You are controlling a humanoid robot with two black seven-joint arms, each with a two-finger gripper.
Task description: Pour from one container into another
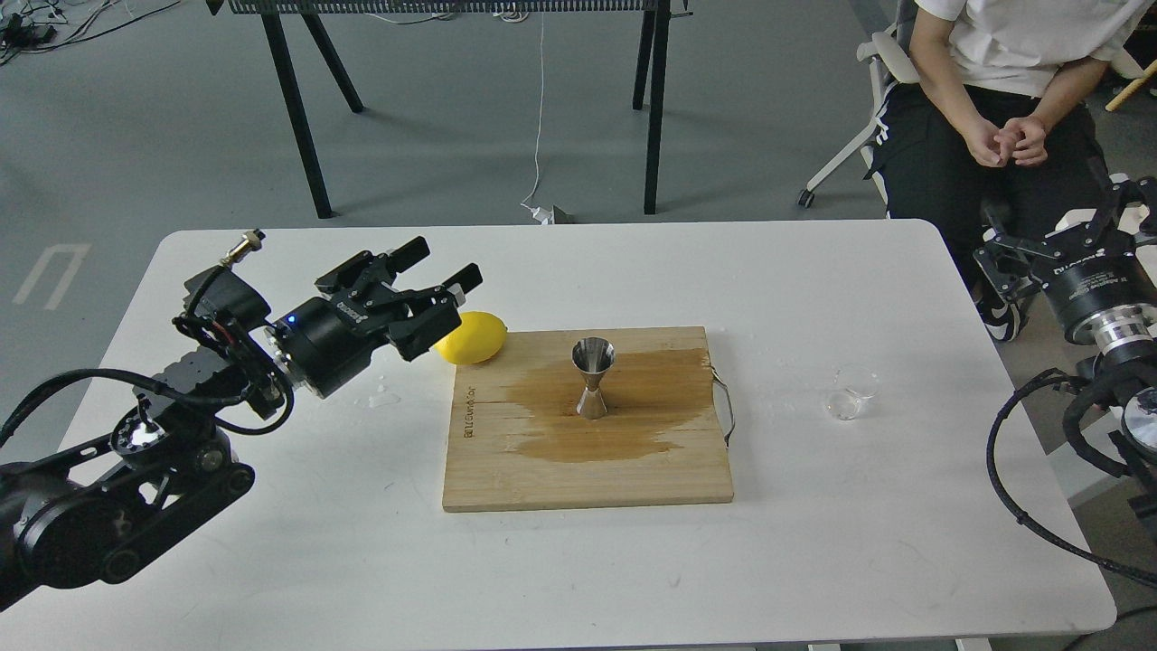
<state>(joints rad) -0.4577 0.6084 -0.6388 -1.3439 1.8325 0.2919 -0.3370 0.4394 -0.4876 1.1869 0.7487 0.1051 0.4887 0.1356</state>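
White desk (pixel 316 542) seen from above, with a wooden cutting board (pixel 542 475) lying flat at its middle. Burned into the board's left edge, a short line of lettering, too small to read. Printed in white on each gripper body, a small brand word, also not legible.

Upright near the board's centre, a steel jigger (pixel 591 379): shiny, hourglass-shaped, narrow at the waist, open mouth up, standing in a wide dark wet stain (pixel 633 398) soaked into the wood. Well to the right of the left gripper's jaws.

Left gripper (pixel 445 264) raised over the desk's left side, jaws apart and empty, pointing up and to the right. Just below and beside those jaws, a yellow lemon (pixel 473 338) resting at the board's upper left corner, partly behind the gripper. A few water drops (pixel 381 396) on the desk under the gripper.

Glass cup (pixel 853 391) on the bare desk to the right of the board: tiny, low, round, clear, hardly visible against the white. Far from the left jaws, nearer the right gripper, below and left of it.

Right gripper (pixel 1110 210) beyond the desk's right edge, jaws apart, holding nothing.

Seated person (pixel 994 90) behind the desk, hands clasped.
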